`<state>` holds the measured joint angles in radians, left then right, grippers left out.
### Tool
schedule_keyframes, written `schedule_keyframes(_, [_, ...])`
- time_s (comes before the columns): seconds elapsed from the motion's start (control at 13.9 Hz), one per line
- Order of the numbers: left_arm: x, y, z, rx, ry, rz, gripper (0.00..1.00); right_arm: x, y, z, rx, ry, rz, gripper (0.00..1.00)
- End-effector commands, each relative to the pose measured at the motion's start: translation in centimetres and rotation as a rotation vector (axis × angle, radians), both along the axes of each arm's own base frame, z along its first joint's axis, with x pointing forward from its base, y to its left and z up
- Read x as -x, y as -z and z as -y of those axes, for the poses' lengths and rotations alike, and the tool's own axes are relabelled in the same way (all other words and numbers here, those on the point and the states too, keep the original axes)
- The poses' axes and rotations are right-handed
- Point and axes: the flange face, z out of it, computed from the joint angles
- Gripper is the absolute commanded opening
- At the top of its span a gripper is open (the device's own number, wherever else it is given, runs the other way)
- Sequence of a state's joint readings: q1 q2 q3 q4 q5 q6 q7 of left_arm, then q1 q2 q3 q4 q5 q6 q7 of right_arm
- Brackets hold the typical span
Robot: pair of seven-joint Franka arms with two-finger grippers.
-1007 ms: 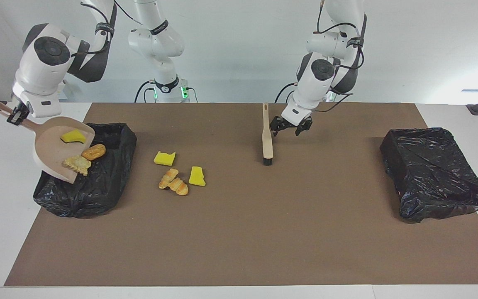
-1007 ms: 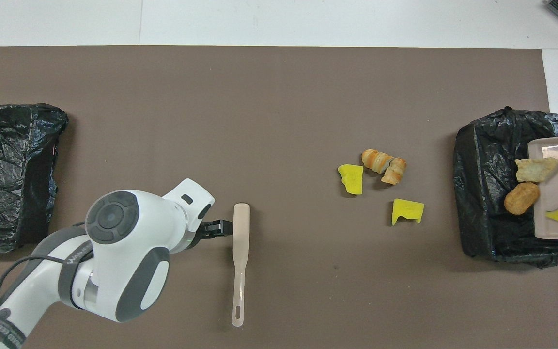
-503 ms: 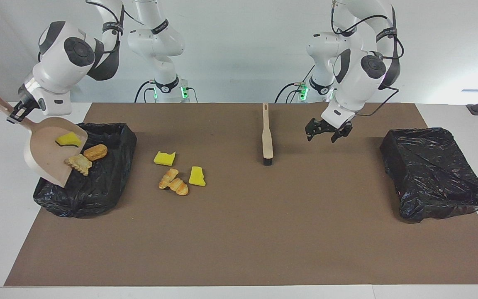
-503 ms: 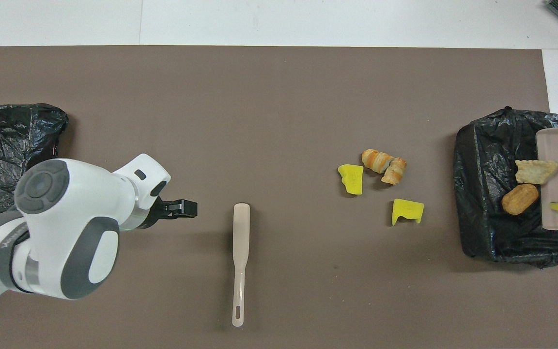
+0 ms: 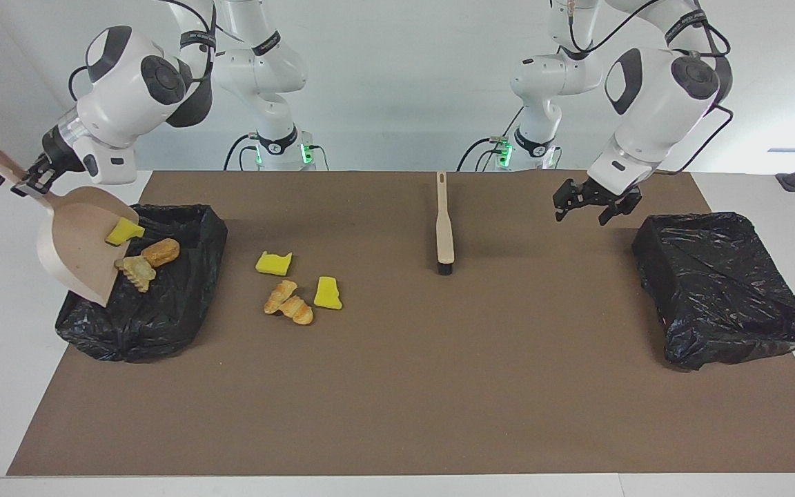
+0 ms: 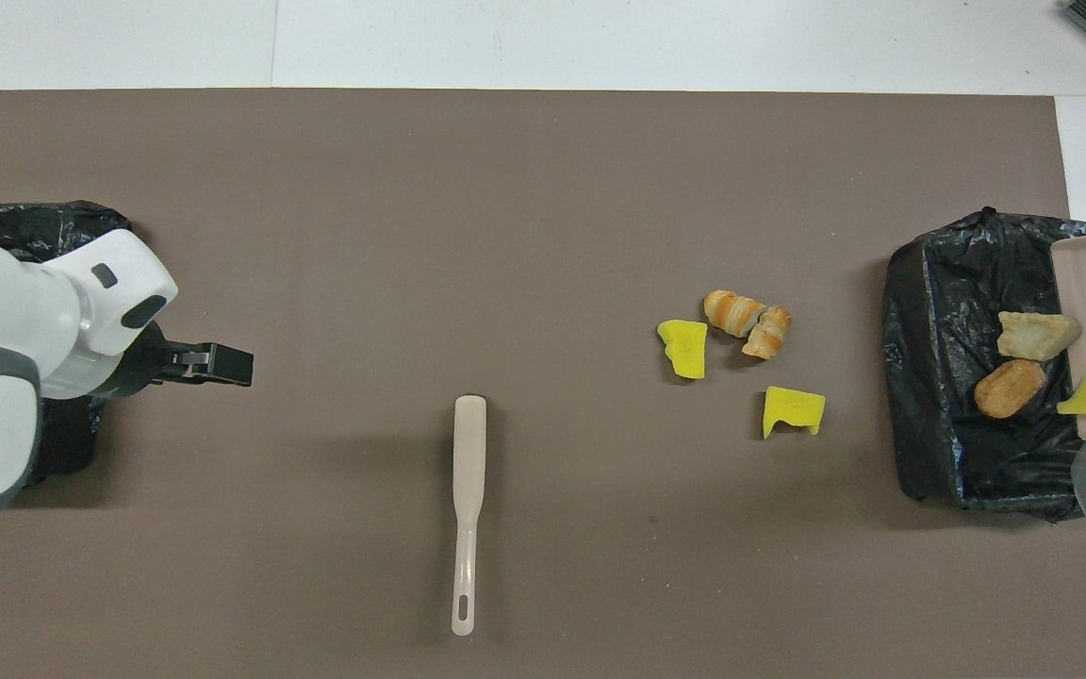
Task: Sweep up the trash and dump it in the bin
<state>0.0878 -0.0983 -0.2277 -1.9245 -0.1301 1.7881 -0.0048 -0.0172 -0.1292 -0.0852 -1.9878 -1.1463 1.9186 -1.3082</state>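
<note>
Over the crinkled black bin [image 5: 156, 304] at the desk's end, the right gripper [image 5: 30, 181] clamps the tilted beige dustpan [image 5: 76, 241] (scraps [image 5: 142, 261] sliding); the left gripper [image 5: 587, 207] hangs wide.

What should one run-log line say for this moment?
right gripper: shut on dustpan, tipped over bin | scraps sliding off | left gripper: open, empty | brush: on mat

Tilted dustpan [image 5: 76, 241] in right gripper [image 5: 30, 181], trash [image 5: 142, 257] at its lip over bin [image 5: 156, 290].
</note>
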Motion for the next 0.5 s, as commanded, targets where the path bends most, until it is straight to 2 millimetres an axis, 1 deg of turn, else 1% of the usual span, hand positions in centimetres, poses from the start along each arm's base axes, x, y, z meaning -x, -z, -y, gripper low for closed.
schedule_keyframes(0.0, [0.1, -3.2, -0.8, -0.036, 0.015, -0.01, 1.0, 0.6, -1.4, -0.3, 0.058, -0.047, -0.039, 0.0])
schedule_keyframes(0.07, [0.3, -4.1, -1.2, -0.06, 0.019, -0.009, 1.0, 0.3, -2.0, -1.1, 0.077, -0.078, -0.047, 0.0])
schedule_keyframes(0.14, [0.6, -5.2, -2.9, -0.069, -0.003, -0.009, 1.0, 0.1, -2.5, -1.7, 0.101, -0.101, -0.058, 0.0])
schedule_keyframes(0.22, [0.9, -6.3, -3.7, -0.063, -0.003, 0.002, 1.0, -0.1, -2.7, -2.5, 0.111, -0.121, -0.063, 0.0])
schedule_keyframes(0.29, [1.5, -7.2, -4.3, -0.056, 0.0, 0.002, 1.0, -0.2, -2.9, -3.1, 0.119, -0.133, -0.062, 0.0])
schedule_keyframes(0.43, [2.2, -9.4, -4.8, -0.059, -0.005, 0.019, 1.0, -0.4, -3.2, -4.0, 0.151, -0.189, -0.099, 0.0])
